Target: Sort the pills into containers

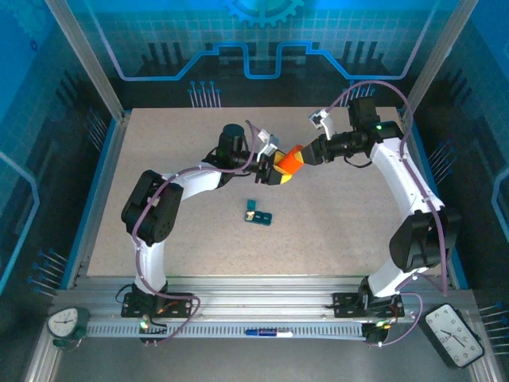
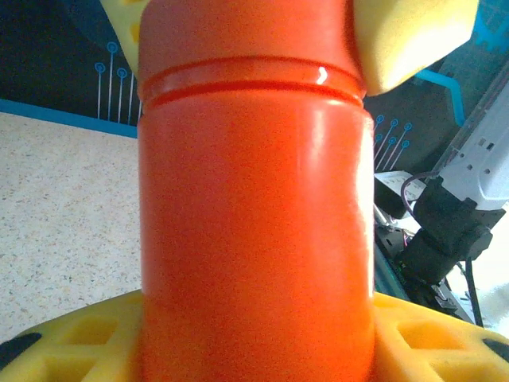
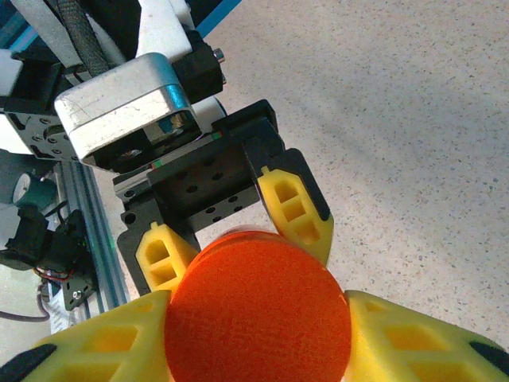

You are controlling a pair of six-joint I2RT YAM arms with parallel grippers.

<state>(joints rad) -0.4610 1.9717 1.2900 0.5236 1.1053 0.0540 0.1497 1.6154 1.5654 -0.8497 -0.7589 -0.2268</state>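
You can't make out pill box (image 1: 258, 213) lids/contents, too small; bottle (image 2: 254, 231) cropped top & btm in left wrist view.

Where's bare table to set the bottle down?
Open: table between pill box and right arm; far-left corner beyond left arm; near strip. Crowded: centre, left gripper and right gripper on the orange bottle.

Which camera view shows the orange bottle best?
Left wrist: the orange bottle is large and sharp, side and neck ridge clear. Right wrist shows its round end face-on. Top external shows it small, between the left gripper and the right gripper.
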